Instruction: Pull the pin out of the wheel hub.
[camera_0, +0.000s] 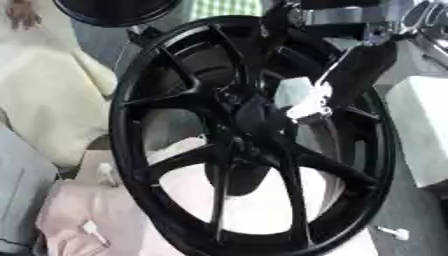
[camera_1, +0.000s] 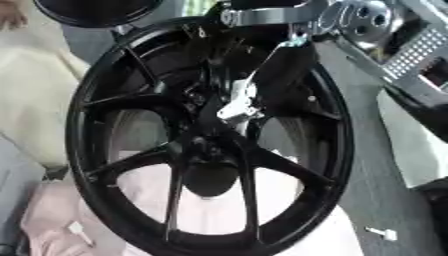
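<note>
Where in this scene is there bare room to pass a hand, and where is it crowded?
Open gaps lie between the lower spokes of the black wheel, and grey surface shows right of its rim around a small white piece. The hub is crowded: the right hand reaches in there from above.

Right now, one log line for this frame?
task: pin pull | right hand: at hub of wheel | left hand: not in view | pin: not discernible | silver part by hub: unidentified
</note>
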